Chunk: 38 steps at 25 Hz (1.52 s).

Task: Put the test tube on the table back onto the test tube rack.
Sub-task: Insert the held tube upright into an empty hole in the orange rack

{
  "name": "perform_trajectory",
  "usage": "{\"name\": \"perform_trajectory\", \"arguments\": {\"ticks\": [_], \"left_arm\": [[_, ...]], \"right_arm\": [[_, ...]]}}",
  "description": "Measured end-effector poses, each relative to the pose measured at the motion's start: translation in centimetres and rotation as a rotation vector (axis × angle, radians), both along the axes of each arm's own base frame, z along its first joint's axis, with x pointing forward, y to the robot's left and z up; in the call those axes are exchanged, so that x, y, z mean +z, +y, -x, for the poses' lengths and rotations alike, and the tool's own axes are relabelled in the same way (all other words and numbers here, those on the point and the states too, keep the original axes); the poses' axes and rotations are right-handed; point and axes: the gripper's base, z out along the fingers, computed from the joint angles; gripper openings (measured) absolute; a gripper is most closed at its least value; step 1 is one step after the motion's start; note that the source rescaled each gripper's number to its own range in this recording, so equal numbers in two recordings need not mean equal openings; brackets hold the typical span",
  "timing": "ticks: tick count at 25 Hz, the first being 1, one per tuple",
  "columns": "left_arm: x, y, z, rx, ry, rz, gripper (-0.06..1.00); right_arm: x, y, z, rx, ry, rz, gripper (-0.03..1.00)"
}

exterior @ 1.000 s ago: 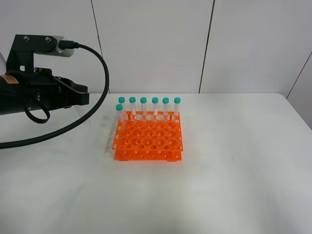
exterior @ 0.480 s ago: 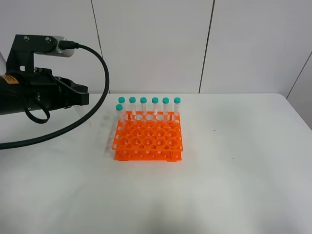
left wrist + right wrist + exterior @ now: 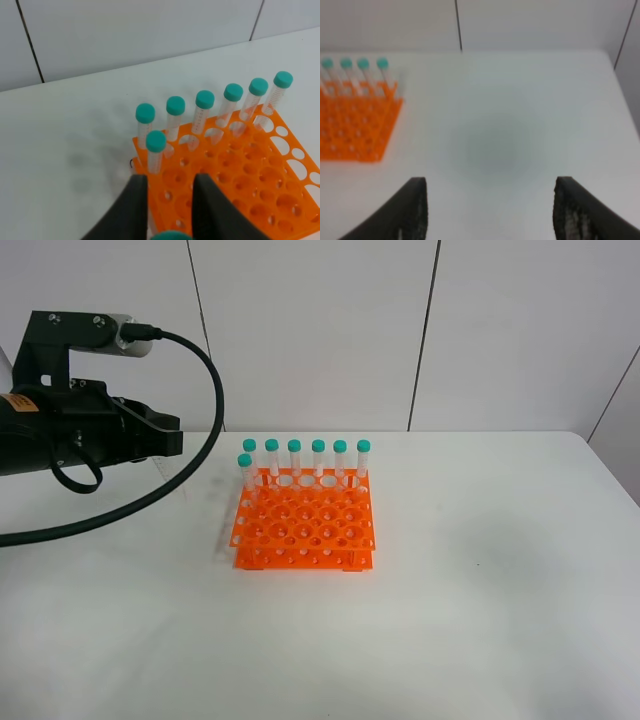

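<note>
Surroundings: a white panelled wall is running behind the worktop. A thick black cable is looping down from the left arm, hanging left of the rack and not touching it.

Container: the orange test tube rack is sitting near the middle of the worktop. Seven teal-capped tubes are standing upright in it. Six are filling the far row, and one is standing in the next row at the left end, just in front of the corner tube. The remaining holes are showing open.

Left claw: it is hanging above the worktop to the left of the rack and is clenched on the test tube. Only the teal cap is showing between the fingers at the wrist view's edge. The tube is therefore off the worktop and outside the rack.

Right claw: it is spread wide, gripping nothing, over bare worktop to the right of the rack.
</note>
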Motion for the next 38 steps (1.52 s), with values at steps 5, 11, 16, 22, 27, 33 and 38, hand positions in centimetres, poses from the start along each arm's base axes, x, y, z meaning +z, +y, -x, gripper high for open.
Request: {"name": "perform_trajectory", "arguments": {"ticks": [5,11,16,22,27,33,38], "left_arm": [[0.0,0.0,0.0,0.000,0.000,0.000,0.01],[0.0,0.0,0.0,0.000,0.000,0.000,0.01],[-0.1,0.0,0.0,0.000,0.003,-0.001,0.01],[-0.2,0.0,0.1,-0.002,0.009,-0.004,0.01],[-0.2,0.0,0.1,-0.002,0.009,-0.005,0.01],[-0.2,0.0,0.1,-0.005,0.007,-0.009,0.01],[-0.2,0.0,0.1,-0.007,0.006,-0.013,0.01]], "right_arm": [[-4.5,-0.1,0.0,-0.027,0.024,-0.040,0.66],[-6.7,0.0,-1.3,-0.029,0.057,-0.058,0.66],[-7.3,0.1,-1.8,-0.022,0.058,-0.061,0.66],[-7.3,0.1,-2.1,-0.020,0.034,-0.059,0.65],[-7.5,0.1,-2.3,-0.023,0.026,-0.055,0.65],[-7.5,0.2,-2.3,-0.010,0.026,-0.057,0.65],[-7.5,0.4,-2.3,0.019,0.026,-0.046,0.65]]}}
